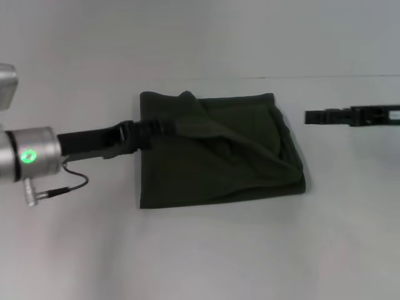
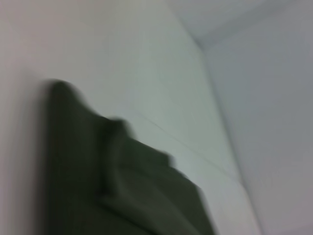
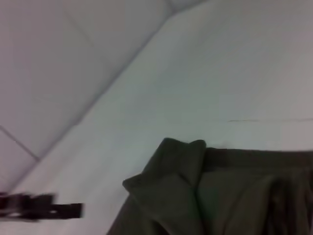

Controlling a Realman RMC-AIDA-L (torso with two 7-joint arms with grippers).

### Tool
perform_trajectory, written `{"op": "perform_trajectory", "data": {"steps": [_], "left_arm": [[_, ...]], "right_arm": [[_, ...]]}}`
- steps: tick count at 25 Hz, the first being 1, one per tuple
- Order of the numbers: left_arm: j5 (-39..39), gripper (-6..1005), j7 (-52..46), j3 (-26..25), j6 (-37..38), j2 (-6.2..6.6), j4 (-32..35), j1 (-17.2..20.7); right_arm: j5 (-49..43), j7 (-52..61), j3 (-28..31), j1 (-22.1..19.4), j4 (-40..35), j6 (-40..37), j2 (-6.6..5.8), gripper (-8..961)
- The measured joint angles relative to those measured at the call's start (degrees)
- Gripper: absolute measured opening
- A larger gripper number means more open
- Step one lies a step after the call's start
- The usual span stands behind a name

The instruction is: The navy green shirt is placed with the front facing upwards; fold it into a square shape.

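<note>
Head view: a dark olive-green cotton shirt (image 1: 219, 156) lies folded into a rough rectangle on a pale grey table (image 1: 200, 256), with one robot arm at each side.

The shirt sits at the table's centre, its upper layer rumpled, with a raised fold running from about 10 o'clock down toward 4 o'clock. The left gripper (image 1: 164, 125) reaches in from 9 o'clock and lies over the shirt's 10 o'clock corner, its black tip at the raised fold; it holds no cloth, but whether its jaws are open or closed cannot be told. The right gripper (image 1: 312, 117) hangs at 2 o'clock, just beside the shirt's right edge and clear of it; its jaws look closed on nothing. Both wrist views show a blurred corner of the dark green cloth against the pale table.
</note>
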Motion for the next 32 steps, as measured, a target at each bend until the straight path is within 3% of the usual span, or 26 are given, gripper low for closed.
{"op": "perform_trajectory", "data": {"steps": [2, 4, 10, 22, 32], "left_arm": [[0.26, 951, 8.31, -2.72, 6.54, -0.19, 2.13, 1.97], [0.82, 949, 19.23, -6.44, 13.07, -1.19, 5.37, 5.38], [1.18, 945, 33.53, -13.01, 20.64, -2.8, 8.74, 11.12], [-0.48, 946, 31.28, -23.49, 20.87, -3.42, 7.17, 12.03], [-3.56, 945, 31.14, -24.47, 20.92, -3.62, 4.73, 11.23]], "right_arm": [[-4.97, 1.3, -0.04, 3.87, -0.71, 0.28, -0.01, 852], [-10.03, 1.56, -0.19, 7.61, -1.43, 0.58, 0.38, 851], [-20.15, 1.79, -4.93, 14.27, -3.45, 5.11, 3.53, 851], [-29.27, 8.74, -17.69, 20.09, -2.79, 13.46, 8.17, 851], [-31.54, 9.13, -25.66, 20.73, -1.15, 17.77, 9.34, 850]]}}
